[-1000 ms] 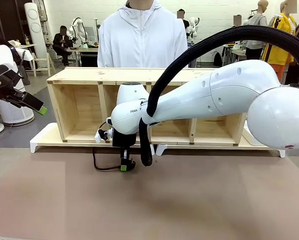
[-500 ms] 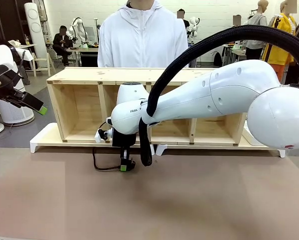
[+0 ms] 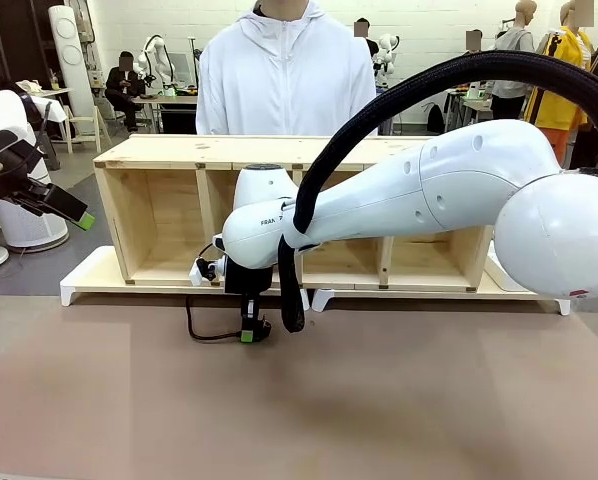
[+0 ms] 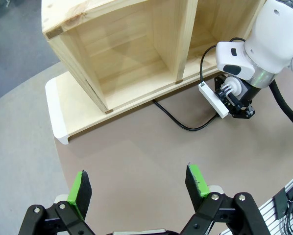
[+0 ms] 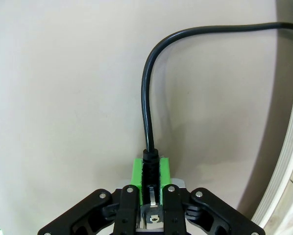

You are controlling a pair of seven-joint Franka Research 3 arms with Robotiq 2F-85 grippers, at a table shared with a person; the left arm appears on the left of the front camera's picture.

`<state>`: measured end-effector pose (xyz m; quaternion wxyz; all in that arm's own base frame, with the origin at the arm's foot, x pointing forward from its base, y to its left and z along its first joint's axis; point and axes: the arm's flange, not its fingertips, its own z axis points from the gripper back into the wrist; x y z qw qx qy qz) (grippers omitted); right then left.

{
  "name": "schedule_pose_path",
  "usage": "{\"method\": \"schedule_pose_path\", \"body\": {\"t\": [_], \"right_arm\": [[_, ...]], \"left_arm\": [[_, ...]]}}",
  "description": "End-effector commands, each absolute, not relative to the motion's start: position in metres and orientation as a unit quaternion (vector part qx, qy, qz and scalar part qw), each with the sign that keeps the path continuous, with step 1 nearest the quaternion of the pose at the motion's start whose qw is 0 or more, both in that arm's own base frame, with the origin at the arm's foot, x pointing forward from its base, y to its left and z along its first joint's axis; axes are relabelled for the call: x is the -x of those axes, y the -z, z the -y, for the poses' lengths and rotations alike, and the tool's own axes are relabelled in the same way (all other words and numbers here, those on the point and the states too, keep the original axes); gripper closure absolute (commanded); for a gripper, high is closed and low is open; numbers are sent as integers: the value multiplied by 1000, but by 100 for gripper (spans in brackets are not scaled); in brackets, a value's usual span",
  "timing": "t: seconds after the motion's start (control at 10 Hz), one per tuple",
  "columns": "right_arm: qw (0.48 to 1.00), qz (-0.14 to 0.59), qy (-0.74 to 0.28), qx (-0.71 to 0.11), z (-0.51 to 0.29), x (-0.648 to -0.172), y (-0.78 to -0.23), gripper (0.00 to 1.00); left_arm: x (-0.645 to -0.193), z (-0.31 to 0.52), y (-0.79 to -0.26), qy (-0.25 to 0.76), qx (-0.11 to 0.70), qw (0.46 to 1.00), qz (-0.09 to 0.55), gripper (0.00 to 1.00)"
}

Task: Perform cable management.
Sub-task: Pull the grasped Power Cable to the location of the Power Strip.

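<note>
Green-padded and pointing down, the right gripper (image 5: 150,171) is clamping its two fingers on the black plug end of the long, thin black cable (image 5: 145,98). In the right wrist view the cable is rising from the fingers toward twelve o'clock, then bending off toward three o'clock, lying on the flat brown tabletop (image 5: 63,73).

In the front view this gripper is hanging low over the tabletop, just in front of the shelf. The cable (image 3: 204,337) is looping out at its nine o'clock and climbing toward the front edge of the long white base board (image 3: 84,275).

A light wooden open-fronted shelf unit (image 3: 159,200) is standing on that board, at the gripper's twelve o'clock. Beyond it, a person in a white zipped hooded jacket (image 3: 284,80) is standing at the table's far side.

The left gripper (image 4: 136,183) is hovering well apart from all this, at nine o'clock in the front view. Its fingers are standing wide apart and holding nothing. In its wrist view the cable's loop is lying at one o'clock, on the tabletop beside the shelf
</note>
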<state>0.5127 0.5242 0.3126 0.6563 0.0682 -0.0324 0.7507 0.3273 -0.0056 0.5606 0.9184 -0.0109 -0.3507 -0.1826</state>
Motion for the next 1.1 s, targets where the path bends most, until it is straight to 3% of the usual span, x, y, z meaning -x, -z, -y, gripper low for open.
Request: {"method": "schedule_pose_path", "body": {"t": [0.0,0.6,0.8,1.0], "right_arm": [[656,32,-751,-68,-524,-513,-313,84],[714,43,-697,-43,-486,-428,-348,84],[776,95,-622,-45,-464,-403,-358,84],[805,133,-575,-55,-448,-381,-364,84]], "left_arm": [[-327,6,-561,176,16,920,351,0],[-327,6,-561,176,16,920,351,0],[-327,6,-561,176,16,920,351,0],[-327,6,-561,176,16,920,351,0]]}}
